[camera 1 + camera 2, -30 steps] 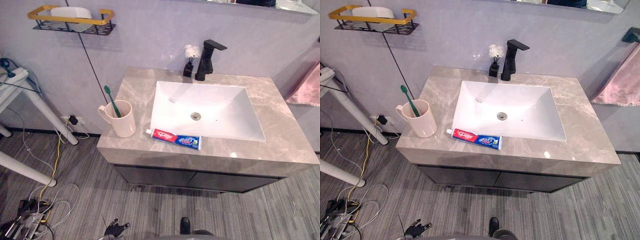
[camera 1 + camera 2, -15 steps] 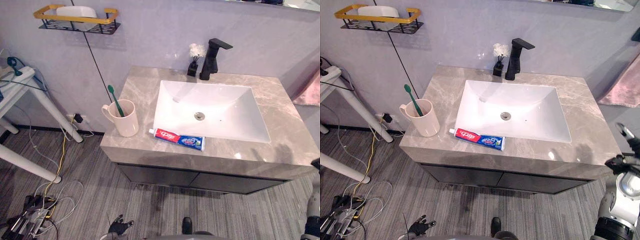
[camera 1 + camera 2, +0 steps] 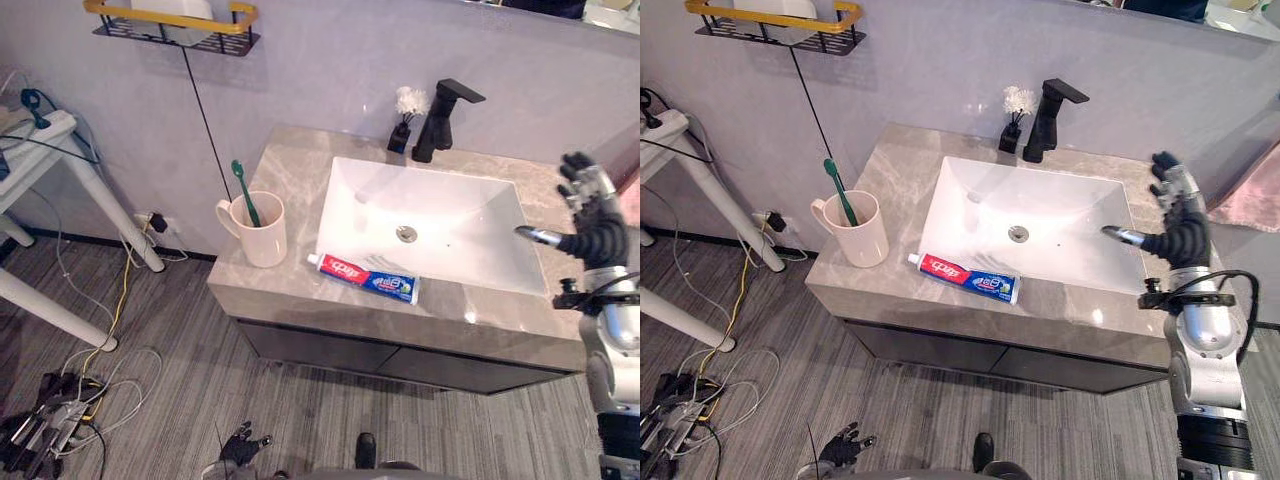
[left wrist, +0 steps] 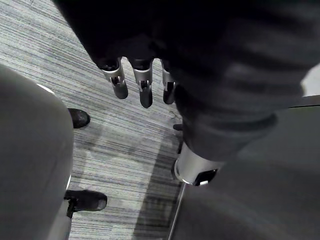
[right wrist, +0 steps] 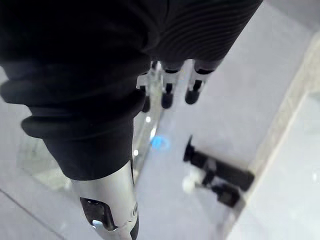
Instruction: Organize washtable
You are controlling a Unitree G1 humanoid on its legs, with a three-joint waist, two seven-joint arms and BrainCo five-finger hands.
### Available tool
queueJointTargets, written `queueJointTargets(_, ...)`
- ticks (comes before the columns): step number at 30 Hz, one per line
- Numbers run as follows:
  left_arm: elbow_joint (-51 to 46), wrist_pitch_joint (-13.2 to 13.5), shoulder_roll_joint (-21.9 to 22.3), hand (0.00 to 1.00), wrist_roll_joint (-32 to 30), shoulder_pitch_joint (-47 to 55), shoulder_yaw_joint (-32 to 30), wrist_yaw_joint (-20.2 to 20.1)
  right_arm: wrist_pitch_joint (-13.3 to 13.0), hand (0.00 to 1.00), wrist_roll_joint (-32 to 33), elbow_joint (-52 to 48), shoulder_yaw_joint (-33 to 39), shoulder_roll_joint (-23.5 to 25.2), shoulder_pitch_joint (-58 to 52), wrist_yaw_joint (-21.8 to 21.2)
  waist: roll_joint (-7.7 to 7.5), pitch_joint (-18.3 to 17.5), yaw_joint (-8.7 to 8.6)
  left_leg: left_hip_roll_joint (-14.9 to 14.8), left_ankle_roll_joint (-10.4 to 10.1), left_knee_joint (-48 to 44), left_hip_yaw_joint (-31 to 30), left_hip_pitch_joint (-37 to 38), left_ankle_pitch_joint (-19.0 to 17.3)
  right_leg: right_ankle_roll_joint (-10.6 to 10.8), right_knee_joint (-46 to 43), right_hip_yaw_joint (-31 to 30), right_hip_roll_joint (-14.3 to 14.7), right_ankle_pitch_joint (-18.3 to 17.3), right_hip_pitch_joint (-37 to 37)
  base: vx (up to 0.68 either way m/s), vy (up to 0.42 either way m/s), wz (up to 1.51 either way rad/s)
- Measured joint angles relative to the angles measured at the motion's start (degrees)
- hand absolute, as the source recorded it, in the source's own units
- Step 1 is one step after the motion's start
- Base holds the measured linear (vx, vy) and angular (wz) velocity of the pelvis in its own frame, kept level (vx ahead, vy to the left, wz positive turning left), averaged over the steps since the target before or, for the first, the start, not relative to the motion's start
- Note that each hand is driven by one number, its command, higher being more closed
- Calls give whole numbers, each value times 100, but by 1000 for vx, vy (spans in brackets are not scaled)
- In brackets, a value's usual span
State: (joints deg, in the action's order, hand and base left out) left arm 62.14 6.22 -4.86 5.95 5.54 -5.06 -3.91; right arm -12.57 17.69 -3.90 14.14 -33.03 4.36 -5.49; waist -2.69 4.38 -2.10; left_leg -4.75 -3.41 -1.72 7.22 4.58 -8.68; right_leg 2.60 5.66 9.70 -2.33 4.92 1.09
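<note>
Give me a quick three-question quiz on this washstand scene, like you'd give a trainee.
1. True or false: the toothbrush stands in the cup.
2. Where does the toothpaste tube lie?
A. In the cup
B. On the counter, in front of the sink
C. On the wall shelf
3. Short answer: what is the right hand, up beside the counter's right end, holding?

Key:
1. True.
2. B.
3. Nothing; its fingers are spread and straight.
</note>
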Motion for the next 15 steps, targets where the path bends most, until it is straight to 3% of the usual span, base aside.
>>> queueJointTargets(9, -87, 35, -8, 0, 12, 7, 110, -101, 64, 0, 27, 54, -899, -124, 0, -468, 33, 21, 78, 2, 1, -97, -184, -168, 1, -1, 0, 148, -22, -1, 30, -20, -8, 9)
queueJointTargets(15, -130, 99, -28, 0, 37, -9, 205, -103, 78, 0, 27, 302, -1248, -124, 125, -475, 24, 52, 148, 38, 23, -132, -255, -313, 19, 0, -1, 267, -64, 0, 106, -25, 2, 9)
